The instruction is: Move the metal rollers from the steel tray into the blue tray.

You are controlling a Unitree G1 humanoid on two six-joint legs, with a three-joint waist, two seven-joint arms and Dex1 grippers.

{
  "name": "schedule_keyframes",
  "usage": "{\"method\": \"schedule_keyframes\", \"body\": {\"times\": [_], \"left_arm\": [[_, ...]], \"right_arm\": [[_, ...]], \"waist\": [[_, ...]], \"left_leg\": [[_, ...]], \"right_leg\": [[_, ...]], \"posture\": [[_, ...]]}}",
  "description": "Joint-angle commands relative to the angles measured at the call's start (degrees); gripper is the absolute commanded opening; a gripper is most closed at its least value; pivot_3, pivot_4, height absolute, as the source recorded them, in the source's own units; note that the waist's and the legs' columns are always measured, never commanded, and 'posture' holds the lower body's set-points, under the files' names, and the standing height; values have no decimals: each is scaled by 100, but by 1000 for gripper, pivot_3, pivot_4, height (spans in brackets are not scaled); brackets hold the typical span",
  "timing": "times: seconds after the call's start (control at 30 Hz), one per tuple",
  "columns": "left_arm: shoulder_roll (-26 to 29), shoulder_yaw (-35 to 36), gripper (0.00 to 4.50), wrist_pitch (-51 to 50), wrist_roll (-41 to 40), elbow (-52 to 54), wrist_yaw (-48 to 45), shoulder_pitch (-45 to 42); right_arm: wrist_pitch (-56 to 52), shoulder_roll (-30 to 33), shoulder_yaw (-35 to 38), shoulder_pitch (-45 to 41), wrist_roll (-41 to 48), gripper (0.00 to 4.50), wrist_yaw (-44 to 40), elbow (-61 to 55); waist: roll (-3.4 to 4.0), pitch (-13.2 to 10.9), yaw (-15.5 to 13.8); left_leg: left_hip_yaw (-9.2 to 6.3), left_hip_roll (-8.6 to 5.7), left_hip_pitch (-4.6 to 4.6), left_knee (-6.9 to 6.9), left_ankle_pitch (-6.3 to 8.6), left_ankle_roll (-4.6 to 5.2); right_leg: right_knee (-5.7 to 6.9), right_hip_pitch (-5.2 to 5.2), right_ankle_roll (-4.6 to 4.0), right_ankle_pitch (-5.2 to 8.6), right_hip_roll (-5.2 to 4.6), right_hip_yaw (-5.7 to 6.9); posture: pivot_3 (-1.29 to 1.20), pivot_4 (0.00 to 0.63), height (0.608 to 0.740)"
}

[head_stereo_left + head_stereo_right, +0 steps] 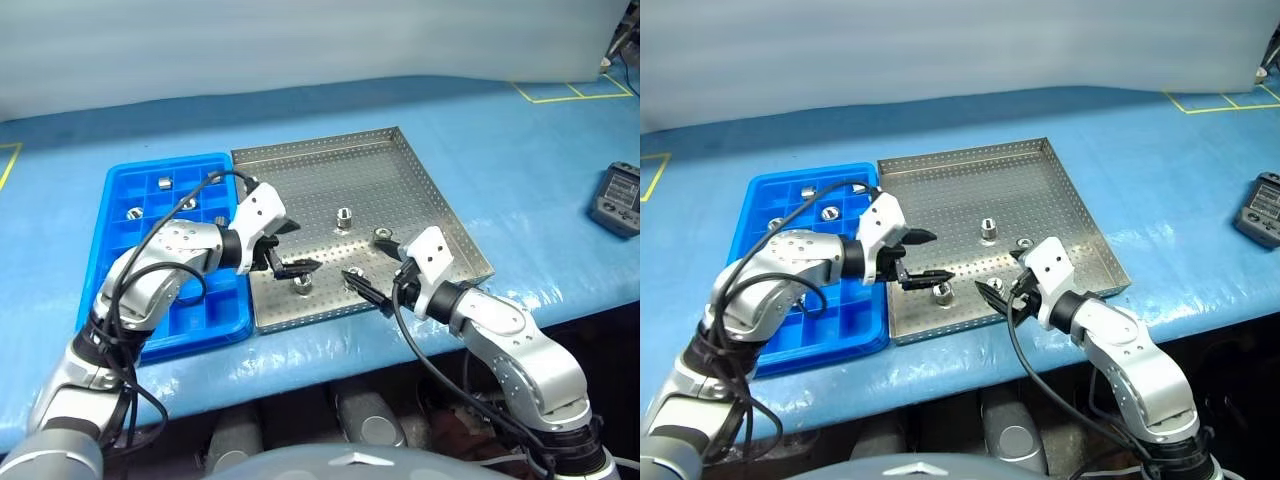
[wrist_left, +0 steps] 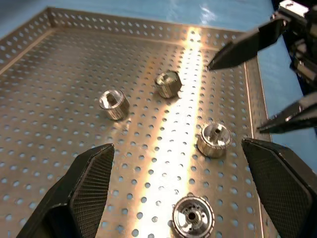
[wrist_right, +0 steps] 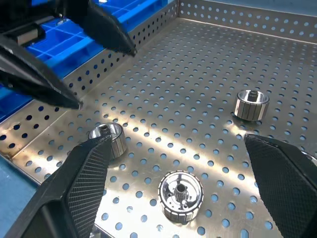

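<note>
Across the blue-covered surface (image 1: 520, 160), the steel tray (image 1: 400, 160) and blue tray (image 1: 120, 215) lay touching, near its front edge, so carries stayed short. Four metal rollers (image 1: 344, 216) remained on the steel tray's floor, several already sat in compartments. My left jaws (image 1: 287, 250) and right jaws (image 1: 366, 288) hung spread, empty, angled toward each other over the steel tray's front edge.

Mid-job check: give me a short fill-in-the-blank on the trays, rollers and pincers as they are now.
1. Both pincers, left and right, hang over the ____ tray.
2. Both pincers stand ____, holding nothing.
3. The steel tray holds ____ rollers; one stands mid-tray.
4. The blue tray lies on the robot's ____ of the steel one.

Missing: steel; open; four; left
</note>
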State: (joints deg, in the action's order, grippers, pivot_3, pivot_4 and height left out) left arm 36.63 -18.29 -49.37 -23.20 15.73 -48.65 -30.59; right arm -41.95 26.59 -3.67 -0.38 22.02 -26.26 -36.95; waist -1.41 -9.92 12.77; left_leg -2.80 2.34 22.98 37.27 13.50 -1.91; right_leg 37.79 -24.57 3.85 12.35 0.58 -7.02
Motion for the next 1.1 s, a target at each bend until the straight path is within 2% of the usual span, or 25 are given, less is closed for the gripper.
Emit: {"method": "schedule_keyframes", "body": {"times": [0.03, 0.3, 0.53, 0.77, 0.83, 1.1], "left_arm": [[140, -427, 4480, 248, 265, -218, -496, -246], [195, -1043, 4480, 665, 963, -755, -816, -306], [71, -1149, 4480, 716, 1206, -864, -844, -215], [79, -974, 2184, 562, 1165, -620, -825, 18], [71, -809, 1688, 485, 1079, -474, -744, 123], [-670, 1233, 1689, -239, 475, 729, 826, 893]], "right_arm": [[8, -41, 125, 63, 75, 4500, 103, -309], [28, -127, 94, 140, 137, 4500, 265, -362], [36, -185, 71, 66, 179, 4500, 316, -333], [29, -269, -58, -19, 184, 4500, 292, -265], [17, -276, -84, -58, 187, 4500, 283, -237], [45, -227, -443, -516, 239, 4500, -67, 43]], "waist": [[0, 0, 52], [0, 0, 168], [0, 0, 181], [0, 0, 171], [1, 0, 156], [1, -1, 8]], "left_leg": [[0, 0, 1, -1, 0, 0], [-1, 3, -2, -8, 0, 0], [-1, 3, -1, -9, 0, 0], [-1, 4, -2, -9, 0, 1], [-2, 4, -1, -9, 0, 1], [-3, 6, -2, -8, -1, 1]], "right_leg": [[-1, -1, 1, 0, 0, 0], [2, -3, 1, 1, 2, 0], [0, -3, 4, 0, 1, 0], [2, -3, 5, -2, 2, 0], [2, -2, 6, -2, 2, 0], [4, -2, 19, -10, 3, 2]], "posture": [[-248, 150, 740], [-259, 150, 740], [-246, 150, 740], [-219, 150, 740], [-207, 150, 740], [-114, 150, 740]]}}
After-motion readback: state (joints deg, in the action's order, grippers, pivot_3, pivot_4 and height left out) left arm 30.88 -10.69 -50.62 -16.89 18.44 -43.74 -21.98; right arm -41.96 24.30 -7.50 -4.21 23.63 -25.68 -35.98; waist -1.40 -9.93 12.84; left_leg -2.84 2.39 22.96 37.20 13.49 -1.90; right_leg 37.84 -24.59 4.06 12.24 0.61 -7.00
